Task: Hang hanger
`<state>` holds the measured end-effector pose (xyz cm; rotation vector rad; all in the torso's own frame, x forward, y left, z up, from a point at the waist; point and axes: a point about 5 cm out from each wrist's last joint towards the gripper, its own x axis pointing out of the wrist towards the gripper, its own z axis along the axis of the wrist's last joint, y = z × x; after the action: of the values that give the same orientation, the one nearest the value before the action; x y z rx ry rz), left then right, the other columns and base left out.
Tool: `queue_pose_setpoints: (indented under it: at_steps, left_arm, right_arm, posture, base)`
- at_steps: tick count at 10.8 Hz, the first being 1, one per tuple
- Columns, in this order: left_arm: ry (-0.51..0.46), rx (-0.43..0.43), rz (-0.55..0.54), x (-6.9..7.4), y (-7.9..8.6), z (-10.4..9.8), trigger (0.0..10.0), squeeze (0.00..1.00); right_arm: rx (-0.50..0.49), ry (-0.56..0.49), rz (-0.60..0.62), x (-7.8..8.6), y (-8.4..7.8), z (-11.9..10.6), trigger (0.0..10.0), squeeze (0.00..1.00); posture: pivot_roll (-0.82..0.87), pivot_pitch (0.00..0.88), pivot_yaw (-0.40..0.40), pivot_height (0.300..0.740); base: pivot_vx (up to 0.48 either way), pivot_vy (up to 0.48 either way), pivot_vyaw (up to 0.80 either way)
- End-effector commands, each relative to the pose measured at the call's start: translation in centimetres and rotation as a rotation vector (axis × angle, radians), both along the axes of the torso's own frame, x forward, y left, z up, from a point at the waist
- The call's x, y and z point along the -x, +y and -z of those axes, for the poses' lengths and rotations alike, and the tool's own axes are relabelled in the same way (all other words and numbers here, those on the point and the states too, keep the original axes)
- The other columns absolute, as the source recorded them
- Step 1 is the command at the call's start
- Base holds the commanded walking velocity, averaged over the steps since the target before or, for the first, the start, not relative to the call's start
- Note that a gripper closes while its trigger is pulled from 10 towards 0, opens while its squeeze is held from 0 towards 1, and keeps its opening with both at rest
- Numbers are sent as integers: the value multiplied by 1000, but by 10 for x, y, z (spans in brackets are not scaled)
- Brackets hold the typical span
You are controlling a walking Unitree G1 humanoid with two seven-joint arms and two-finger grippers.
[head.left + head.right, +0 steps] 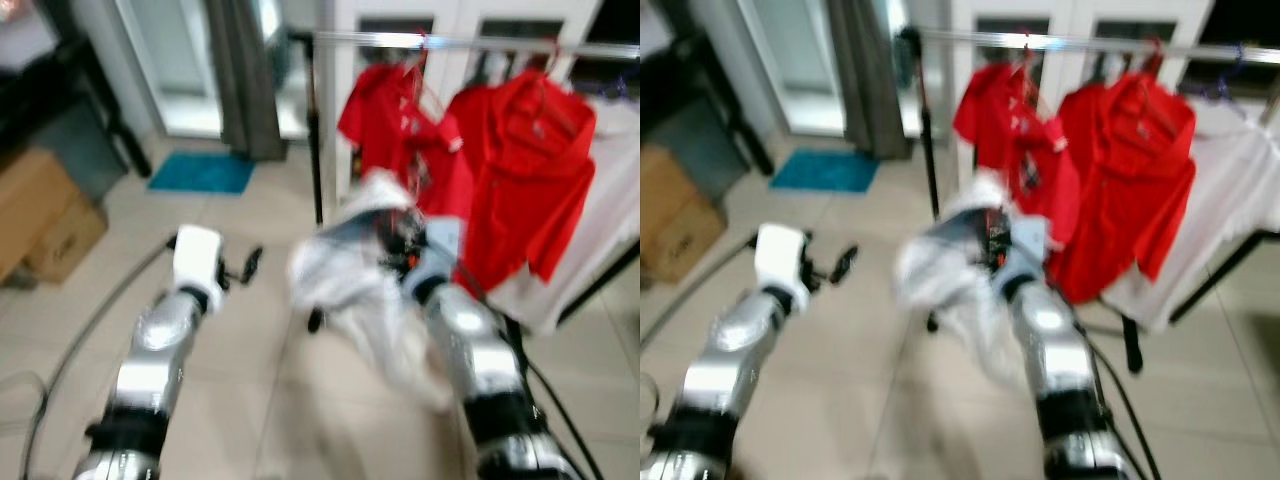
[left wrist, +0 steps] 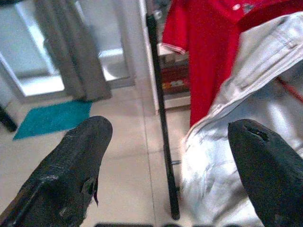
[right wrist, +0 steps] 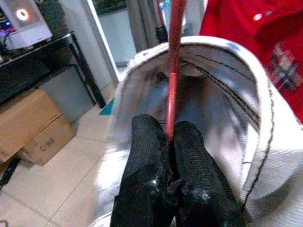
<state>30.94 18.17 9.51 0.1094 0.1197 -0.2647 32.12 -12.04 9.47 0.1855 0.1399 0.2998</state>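
My right gripper (image 3: 169, 137) is shut on the red hanger (image 3: 173, 71), which carries a pale grey-white garment (image 1: 350, 270) draped around it. This garment hangs in front of me, just left of and below the metal clothes rail (image 1: 470, 42). On the rail hang two red shirts (image 1: 520, 170) and a white garment (image 1: 1230, 190). My left gripper (image 1: 245, 265) is open, held out to the left over the floor, empty. In the left wrist view its fingers (image 2: 71, 161) stand wide apart, with the rail's black upright post (image 2: 163, 127) and the pale garment (image 2: 246, 109) beyond.
Cardboard boxes (image 1: 45, 215) sit on the floor at the far left by a dark stand. A teal mat (image 1: 203, 172) lies before a grey curtain (image 1: 245, 75) and a glass door. Cables trail over the tiled floor by my arms.
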Motion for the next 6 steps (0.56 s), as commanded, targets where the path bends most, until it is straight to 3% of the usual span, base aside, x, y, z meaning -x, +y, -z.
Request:
queue_pose_setpoints:
  at_steps: [1,4,6]
  left_arm:
    - [-11,-4,35,-2,-8,-2,10000,294]
    - [-10,7,67,-10,-18,-2,10000,294]
    - [-12,15,81,-7,-21,-1,10000,290]
  right_arm:
    - [-2,-106,17,-7,-5,-26,10000,0]
    - [24,-127,42,-5,-11,-31,10000,0]
    - [36,-125,42,-3,-10,-30,10000,0]
  posture:
    - [-91,0,90,740]
    - [-123,0,107,740]
    - [-111,0,99,740]
  base:
    - [360,0,0]
    - [360,0,0]
    - [362,0,0]
